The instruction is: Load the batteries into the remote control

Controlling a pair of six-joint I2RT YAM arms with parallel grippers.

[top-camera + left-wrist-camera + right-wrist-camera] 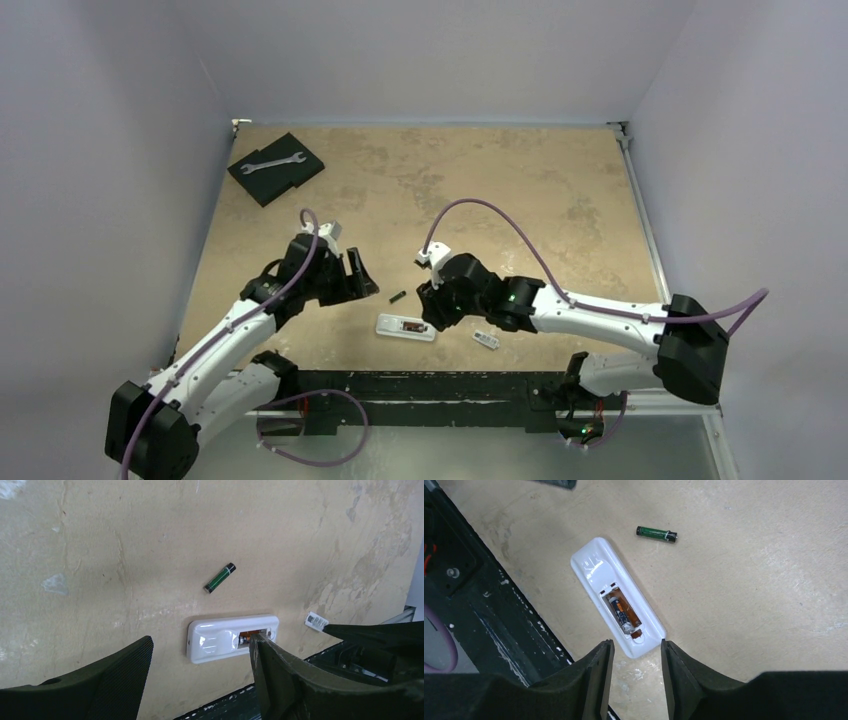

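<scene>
Right end effector (635,647): fingers apart, nothing between them; tips hang well above the near end of the remote control (599,565), not touching it.
Left end effector (200,642): fingers spread wide, empty; hangs over the table (500,200) just left of the remote control, one finger (280,675) overlapping the bay end in the left wrist view.
Remote control: flat on the table near its front edge, back side up, between the two end effectors; bay uncovered, orange lining visible.
Battery in bay (621,612): one dark cylinder lies lengthwise in the orange-lined bay, metal end towards the right end effector.
Loose battery (656,533): green and black, lying on its side on bare table near the remote control, not touching it.
Cover piece (486,340): small, white, on the table right of the remote control, apart from it.
Wrench (272,162): on a dark pad (270,188), far left corner, well apart from everything else.
</scene>
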